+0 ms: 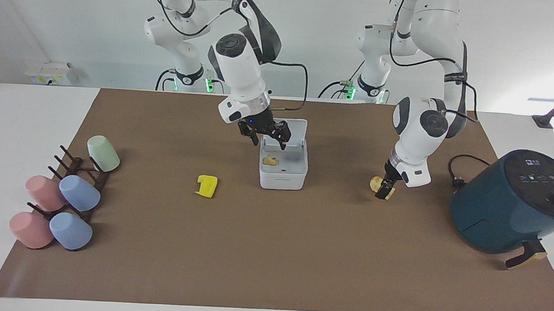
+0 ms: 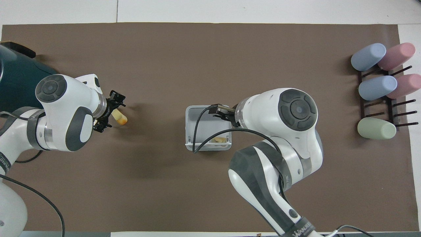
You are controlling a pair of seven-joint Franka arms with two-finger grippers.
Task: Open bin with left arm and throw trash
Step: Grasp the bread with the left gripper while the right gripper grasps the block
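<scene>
Crumb (image 1: 271,161) in bin (image 1: 283,177), right hand (image 1: 269,137) above.

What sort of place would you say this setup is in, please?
Probably a robotics lab staging kitchen chores: two white arms bolted at a table under a brown mat, with household props laid out, namely a small white bin, pastel cups on a rack and a dark-teal air fryer.

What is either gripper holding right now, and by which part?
Right gripper: nothing; open over the bin, tan crumb lying inside. Left gripper: down around the pale yellow chunk at one end; not gripping it yet.
</scene>
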